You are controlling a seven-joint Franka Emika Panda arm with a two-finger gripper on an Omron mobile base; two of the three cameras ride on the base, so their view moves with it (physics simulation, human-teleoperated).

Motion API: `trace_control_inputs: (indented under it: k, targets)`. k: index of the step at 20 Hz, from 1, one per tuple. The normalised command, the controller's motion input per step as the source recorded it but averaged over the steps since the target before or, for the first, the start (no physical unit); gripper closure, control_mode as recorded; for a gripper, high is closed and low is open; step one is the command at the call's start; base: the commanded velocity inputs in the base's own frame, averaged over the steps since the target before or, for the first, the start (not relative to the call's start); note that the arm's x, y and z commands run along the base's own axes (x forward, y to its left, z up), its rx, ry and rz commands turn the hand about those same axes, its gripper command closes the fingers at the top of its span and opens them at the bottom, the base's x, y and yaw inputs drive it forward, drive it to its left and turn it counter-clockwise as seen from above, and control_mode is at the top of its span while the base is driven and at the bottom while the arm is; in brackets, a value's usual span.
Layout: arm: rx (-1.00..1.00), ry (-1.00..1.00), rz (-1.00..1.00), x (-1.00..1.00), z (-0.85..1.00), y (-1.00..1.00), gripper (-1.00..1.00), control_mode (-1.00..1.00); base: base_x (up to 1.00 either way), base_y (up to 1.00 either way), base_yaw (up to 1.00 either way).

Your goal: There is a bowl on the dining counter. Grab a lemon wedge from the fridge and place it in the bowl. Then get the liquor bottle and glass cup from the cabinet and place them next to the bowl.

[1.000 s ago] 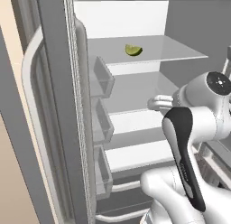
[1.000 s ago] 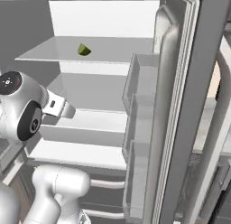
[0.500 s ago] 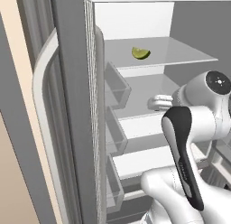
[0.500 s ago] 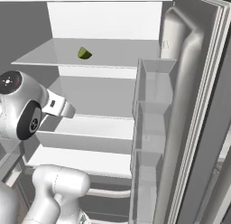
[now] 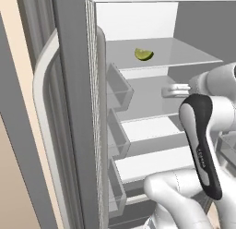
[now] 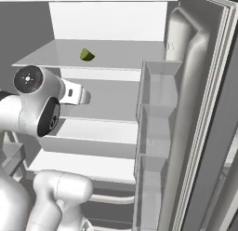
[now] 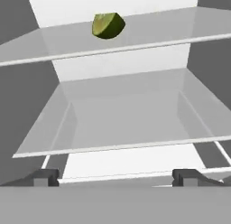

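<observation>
Inside, the lemon wedge (image 7: pixel 108 25) is sitting on the fridge's top shelf (image 7: pixel 180 29), at twelve o'clock from the gripper (image 7: pixel 115 177), whose fingers (image 7: pixel 44 177) are spread wide, holding nothing.

Glassy translucent fridge shelves (image 7: pixel 135 123) (smooth, faintly glossy) under a matt-skinned lemon wedge (image 7: pixel 108 25).

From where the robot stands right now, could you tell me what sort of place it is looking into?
Most likely the inside of an open fridge in a simulated kitchen: glass shelves stacked one above another, door bins on the swung-open door, and a lemon wedge on the top shelf.
</observation>
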Motion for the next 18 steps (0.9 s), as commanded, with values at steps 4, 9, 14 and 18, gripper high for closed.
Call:
trace_control_inputs:
  k: [4, 9, 14, 18]
  targets:
    - [-0.20, -0.27, 0.08, -0.08, 0.92, -0.08, -1.00, -1.00, 0.00, 0.00, 0.00]
    - [-0.16, 0.00, 0.00, 0.29, 0.76, -0.02, -1.00, -1.00, 0.00, 0.00, 0.00]
    - [-0.12, -0.01, 0.01, 0.39, 0.29, -0.02, -1.00, -1.00, 0.00, 0.00, 0.00]
    - [-0.02, -0.08, 0.02, 0.03, -0.01, 0.03, -1.00, -1.00, 0.00, 0.00, 0.00]
